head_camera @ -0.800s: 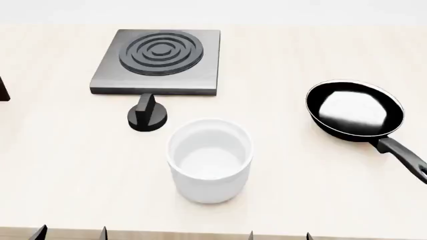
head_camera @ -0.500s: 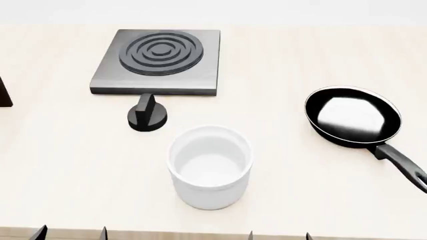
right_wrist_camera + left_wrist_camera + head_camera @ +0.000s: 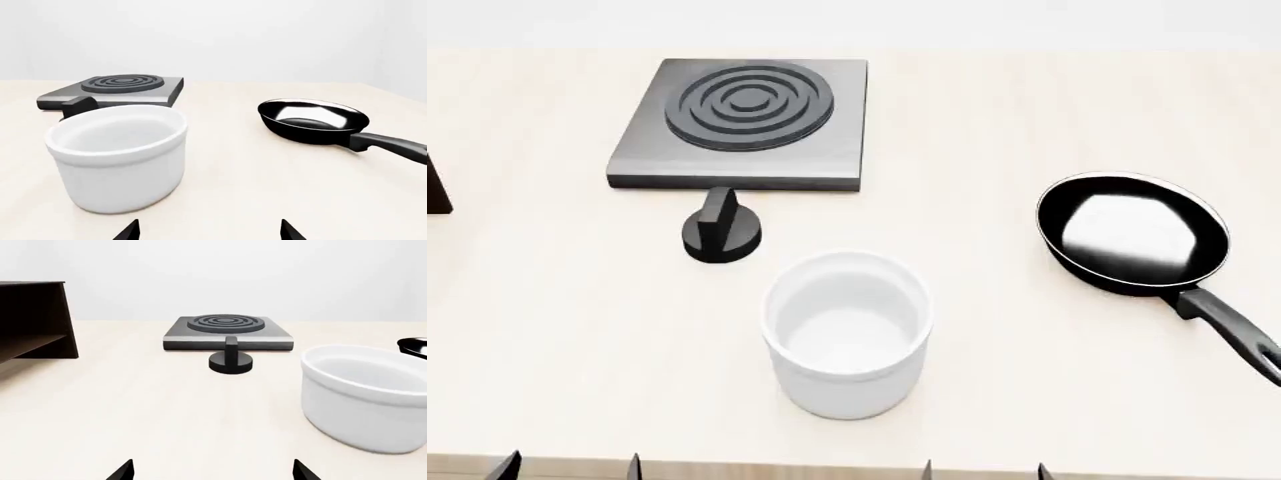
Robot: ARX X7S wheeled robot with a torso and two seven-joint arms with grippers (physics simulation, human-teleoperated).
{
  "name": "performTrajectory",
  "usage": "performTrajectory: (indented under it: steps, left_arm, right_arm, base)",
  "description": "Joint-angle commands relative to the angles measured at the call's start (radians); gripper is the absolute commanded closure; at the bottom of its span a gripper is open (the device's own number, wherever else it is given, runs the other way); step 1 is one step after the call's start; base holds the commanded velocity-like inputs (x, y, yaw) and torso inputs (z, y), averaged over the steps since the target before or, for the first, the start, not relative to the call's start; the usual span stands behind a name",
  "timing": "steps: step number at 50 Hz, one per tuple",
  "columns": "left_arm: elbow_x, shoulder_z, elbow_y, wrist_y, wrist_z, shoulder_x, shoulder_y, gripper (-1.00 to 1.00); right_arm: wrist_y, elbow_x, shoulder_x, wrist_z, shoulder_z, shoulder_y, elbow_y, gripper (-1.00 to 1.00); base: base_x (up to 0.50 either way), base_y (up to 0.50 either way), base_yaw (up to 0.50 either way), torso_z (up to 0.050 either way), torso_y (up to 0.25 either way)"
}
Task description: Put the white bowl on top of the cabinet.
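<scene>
White bowl (image 3: 847, 335) is sitting upright on surface (image 3: 561, 320), cabinet (image 3: 32, 320) far left; both claws (image 3: 210, 471) (image 3: 208, 231) gaping wide, holding nothing.

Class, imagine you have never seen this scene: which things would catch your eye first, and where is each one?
The white bowl stands upright and empty at the centre of the pale table, nearest the robot. Behind it to the left lies the grey stove plate with a black knob in front; the glossy black frying pan sits to the right. The dark cabinet stands far left, apart from the bowl.
</scene>
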State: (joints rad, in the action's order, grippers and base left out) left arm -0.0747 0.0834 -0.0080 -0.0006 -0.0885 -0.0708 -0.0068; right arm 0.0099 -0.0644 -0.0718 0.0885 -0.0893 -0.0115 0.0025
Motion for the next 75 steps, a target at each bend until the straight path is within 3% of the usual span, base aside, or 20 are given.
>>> performTrajectory:
  steps: [1,9,11,34,35,46,48,51,57,66,75]
  left_arm:
    - [-0.014,0.005,0.003,0.004,-0.034,-0.010,0.004,-1.00]
    - [-0.024,-0.039,-0.001,-0.009,-0.120,0.002,-0.008,-1.00]
    - [0.049,-0.037,0.022,-0.031,-0.188,-0.006,-0.003,-1.00]
    - [0.016,-0.017,0.017,-0.010,-0.217,-0.020,0.004,-1.00]
    - [0.093,-0.108,0.015,-0.014,-0.128,0.057,0.004,-1.00]
    - [0.088,-0.067,0.003,-0.001,-0.179,0.029,0.002,-1.00]
    - [0.070,-0.099,0.030,0.019,-0.220,0.034,0.012,-1.00]
    - [-0.053,-0.262,0.175,0.052,-0.372,0.060,0.073,-1.00]
    - [-0.187,-0.487,0.292,0.260,-0.740,0.065,0.240,-1.00]
    - [-0.239,-0.582,0.361,0.511,-1.111,0.066,0.441,-1.00]
    - [-0.250,-0.562,0.331,0.637,-1.200,0.054,0.500,-1.00]
  right_arm:
    - [0.001,-0.015,-0.013,0.018,-0.016,-0.002,-0.001,-1.00]
    - [0.001,-0.032,-0.022,0.026,-0.023,-0.004,-0.001,-1.00]
    - [0.001,-0.036,-0.024,0.027,-0.025,-0.003,-0.002,-1.00]
    - [-0.007,-0.052,-0.046,0.050,-0.051,0.003,-0.008,-1.00]
    - [0.004,0.051,0.056,-0.070,0.069,0.011,-0.011,-1.00]
    - [0.000,0.016,0.026,-0.031,0.035,0.009,-0.009,-1.00]
    - [0.000,0.011,0.022,-0.026,0.032,0.009,-0.010,-1.00]
    - [0.002,0.004,0.017,-0.019,0.028,0.008,-0.009,-1.00]
    - [0.003,-0.007,0.009,-0.005,0.020,0.009,-0.012,-1.00]
    - [0.001,-0.020,-0.002,0.009,0.006,0.008,-0.012,-1.00]
    - [-0.006,-0.051,-0.010,0.011,0.001,0.005,-0.012,-1.00]
  base:
    - [0.00,0.00,0.00,0.000,0.000]
    - [0.00,0.00,0.00,0.000,0.000]
    - [0.00,0.00,0.00,0.000,0.000]
    - [0.00,0.00,0.00,0.000,0.000]
    - [0.00,0.00,0.00,0.000,0.000]
    - [0.00,0.00,0.00,0.000,0.000]
    - [0.00,0.00,0.00,0.000,0.000]
    - [0.00,0.00,0.00,0.000,0.000]
    - [0.00,0.00,0.00,0.000,0.000]
    - [0.00,0.00,0.00,0.000,0.000]
    - [0.00,0.00,0.00,0.000,0.000]
